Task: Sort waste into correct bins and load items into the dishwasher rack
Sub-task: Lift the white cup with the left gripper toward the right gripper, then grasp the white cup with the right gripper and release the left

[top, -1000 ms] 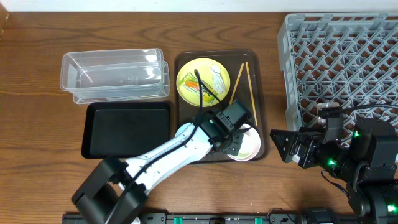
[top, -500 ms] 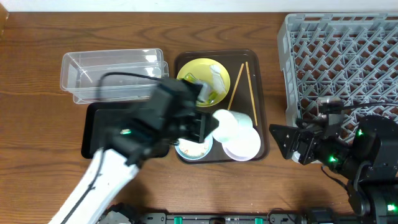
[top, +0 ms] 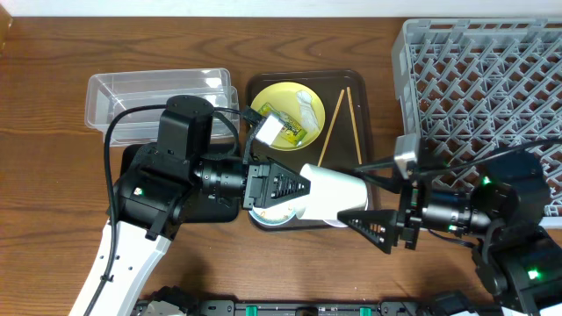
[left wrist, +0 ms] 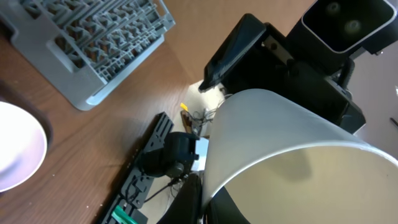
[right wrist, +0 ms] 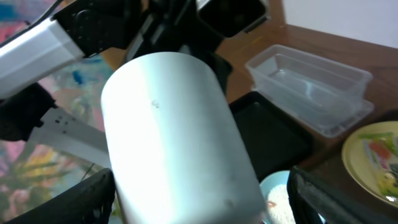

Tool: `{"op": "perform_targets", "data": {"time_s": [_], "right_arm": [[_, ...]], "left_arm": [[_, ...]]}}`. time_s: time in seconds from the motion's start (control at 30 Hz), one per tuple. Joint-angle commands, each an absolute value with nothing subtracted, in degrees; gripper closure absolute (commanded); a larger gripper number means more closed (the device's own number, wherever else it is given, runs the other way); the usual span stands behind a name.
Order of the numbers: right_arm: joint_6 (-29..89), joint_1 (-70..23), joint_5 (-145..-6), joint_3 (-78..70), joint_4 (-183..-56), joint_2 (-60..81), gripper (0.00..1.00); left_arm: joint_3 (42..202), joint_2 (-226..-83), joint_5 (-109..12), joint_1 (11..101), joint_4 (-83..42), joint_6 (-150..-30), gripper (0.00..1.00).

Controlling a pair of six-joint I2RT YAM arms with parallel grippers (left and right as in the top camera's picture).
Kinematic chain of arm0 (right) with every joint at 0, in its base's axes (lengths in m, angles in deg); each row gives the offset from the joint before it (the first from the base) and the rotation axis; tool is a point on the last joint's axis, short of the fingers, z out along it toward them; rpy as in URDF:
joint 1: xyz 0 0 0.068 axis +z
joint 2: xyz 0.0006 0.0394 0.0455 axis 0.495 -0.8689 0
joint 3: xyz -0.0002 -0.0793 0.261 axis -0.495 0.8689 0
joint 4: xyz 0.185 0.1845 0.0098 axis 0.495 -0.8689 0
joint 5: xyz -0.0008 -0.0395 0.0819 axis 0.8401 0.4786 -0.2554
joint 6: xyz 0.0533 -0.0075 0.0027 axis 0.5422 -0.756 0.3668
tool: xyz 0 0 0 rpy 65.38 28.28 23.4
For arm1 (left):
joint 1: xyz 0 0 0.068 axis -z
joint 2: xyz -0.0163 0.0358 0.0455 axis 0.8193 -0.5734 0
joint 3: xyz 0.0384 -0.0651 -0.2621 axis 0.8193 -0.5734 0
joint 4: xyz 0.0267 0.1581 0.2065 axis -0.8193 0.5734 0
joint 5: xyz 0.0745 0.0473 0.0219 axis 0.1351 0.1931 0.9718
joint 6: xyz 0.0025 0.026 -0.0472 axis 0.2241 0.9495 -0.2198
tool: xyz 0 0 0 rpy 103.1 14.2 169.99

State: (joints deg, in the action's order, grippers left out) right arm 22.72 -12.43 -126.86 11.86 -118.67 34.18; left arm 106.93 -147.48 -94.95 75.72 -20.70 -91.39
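My left gripper (top: 299, 189) is shut on the rim of a deep white bowl (top: 329, 191), held sideways above the serving tray. The left wrist view shows the rim pinched between the fingers (left wrist: 249, 208). My right gripper (top: 349, 191) is open, with one finger on each side of the bowl's base (right wrist: 180, 143). A light-blue bowl (top: 272, 213) with rice sits under the left gripper. The yellow plate (top: 287, 114) carries the printed wrapper (top: 285, 132) and a white paper scrap (top: 307, 107). Two chopsticks (top: 338, 123) lie beside it. The grey rack (top: 483, 88) stands at the right.
The clear tub (top: 158, 101) stands at the back left, and the black tray (right wrist: 267, 134) lies in front of it, mostly under my left arm. The dark brown serving tray (top: 364, 105) holds the dishes. Another white round dish (left wrist: 18, 155) shows low in the left wrist view.
My left arm lifted the white bowl off the serving tray and turned it toward the right. My right gripper came left from the rack's front and now straddles the bowl.
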Motion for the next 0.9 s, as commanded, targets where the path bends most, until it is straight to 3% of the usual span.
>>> {"op": "perform_targets", "data": {"time_s": [0.0, 0.2, 0.27, 0.33, 0.5, 0.57, 0.63, 0.67, 0.7, 0.87], "right_arm": [[23.35, -10.47, -126.88, 11.09, -116.81, 32.76, 0.23], [23.86, -9.22, -127.1, 11.09, -116.09, 31.54, 0.27], [23.83, -9.22, -128.02, 11.09, -116.11, 31.54, 0.09], [23.81, -9.22, -127.95, 11.09, -116.09, 31.56, 0.08], [23.81, -9.22, -127.95, 11.09, -116.05, 31.54, 0.36], [23.81, -9.24, -127.93, 11.09, -116.03, 31.54, 0.39], [23.55, -9.24, -127.93, 11.09, -116.0, 31.6, 0.32], [23.24, -9.29, -127.89, 11.09, -116.05, 31.69, 0.32], [23.18, -9.48, -127.67, 11.09, -116.09, 31.73, 0.32], [23.2, -12.67, -127.47, 11.07, -118.19, 32.87, 0.39]], "left_arm": [[107.92, -147.15, -98.56, 75.44, -20.9, -90.62, 0.94], [107.92, -147.15, -98.51, 75.44, -21.01, -90.6, 0.94], [107.92, -147.15, -98.53, 75.44, -21.64, -90.65, 0.94], [107.92, -147.15, -98.56, 75.44, -22.21, -90.73, 0.94], [107.92, -147.15, -98.56, 75.44, -22.39, -90.89, 0.94], [107.92, -147.15, -98.56, 75.44, -22.37, -90.89, 0.93], [107.92, -147.15, -98.56, 75.44, -22.37, -90.86, 0.83], [107.92, -147.15, -98.56, 75.44, -22.37, -90.89, 0.66], [107.92, -147.15, -98.56, 75.44, -22.37, -90.86, 0.55], [107.9, -147.15, -98.53, 75.44, -22.37, -90.86, 0.5]]}}
